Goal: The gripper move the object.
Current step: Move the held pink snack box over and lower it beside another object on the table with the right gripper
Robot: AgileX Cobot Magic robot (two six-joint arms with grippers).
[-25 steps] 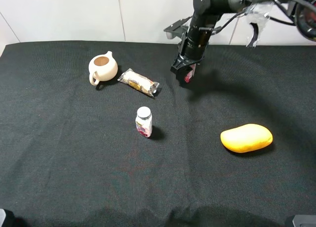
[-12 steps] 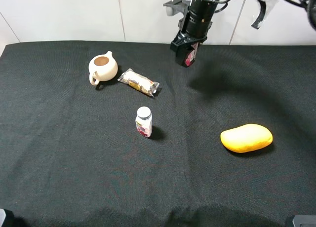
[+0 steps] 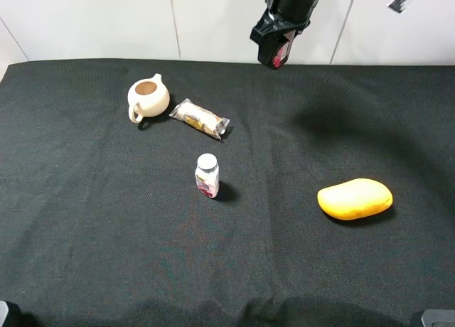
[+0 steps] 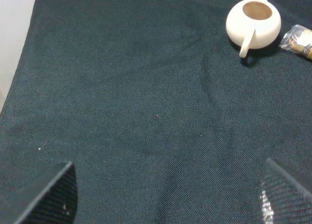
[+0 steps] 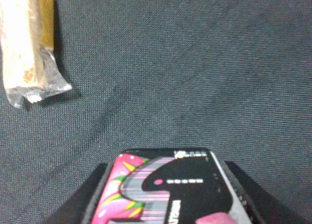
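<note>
Now mid-carry: right pincer (image 3: 273,44) clamped on the tin (image 3: 280,57), held high over the worktop (image 3: 106,234) at 12 o'clock. Next move likely calls for a level descent to a bare spot, then release.

Teapot (image 3: 148,98) far left, snack bar (image 3: 200,118) just right of it; bottle (image 3: 207,175) centre; mango (image 3: 355,198) near right; tin (image 3: 280,54) in right gripper (image 3: 273,50), far centre.
</note>
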